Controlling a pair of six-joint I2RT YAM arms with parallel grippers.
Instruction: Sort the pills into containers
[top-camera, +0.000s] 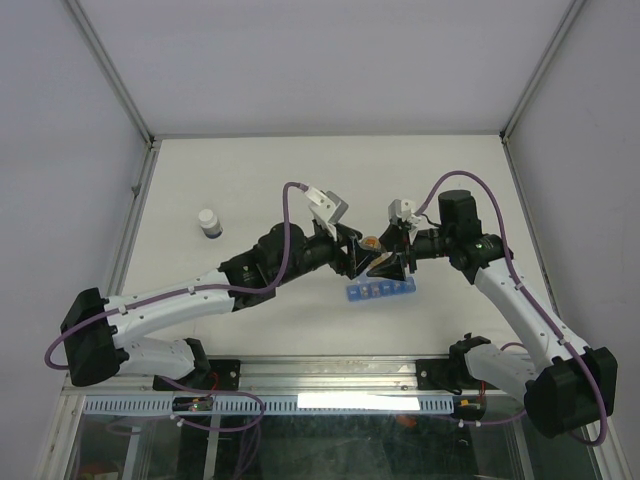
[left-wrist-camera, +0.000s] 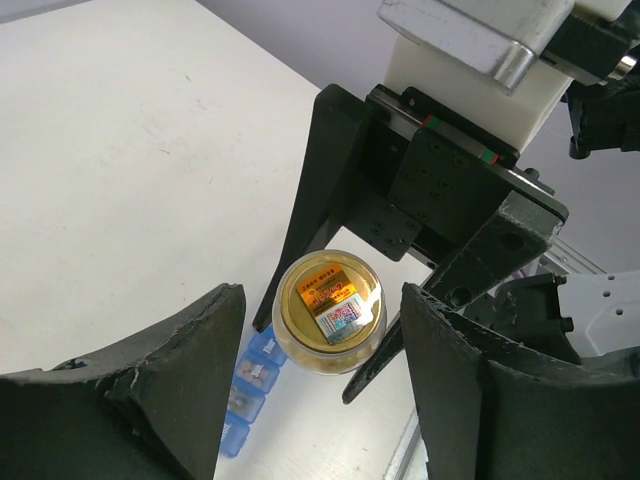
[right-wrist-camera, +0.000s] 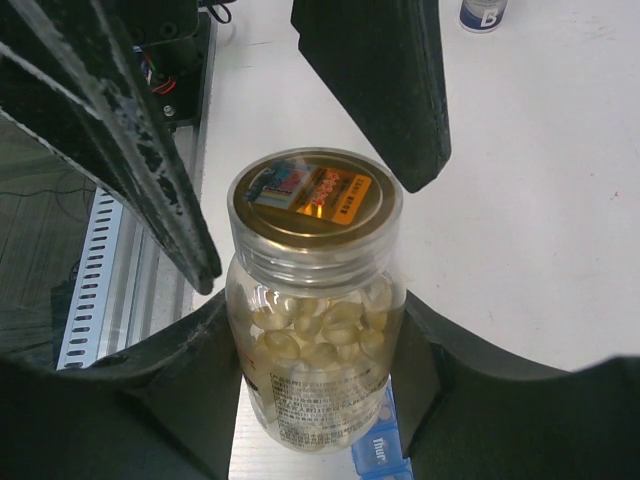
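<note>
Right now my right end effector (right-wrist-camera: 315, 350) pinches the pill bottle (right-wrist-camera: 316, 300) by its body. My left end effector (left-wrist-camera: 322, 320) is spread either side of the bottle's sealed top — not touching. The organiser strip (top-camera: 380, 291) lies on the counter (top-camera: 250, 170) just beneath the bottle, its long axis crosswise between my arms — right arm nearer.

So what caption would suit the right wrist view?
Right gripper holds a pill bottle while the open left gripper straddles its gold lid.
</note>
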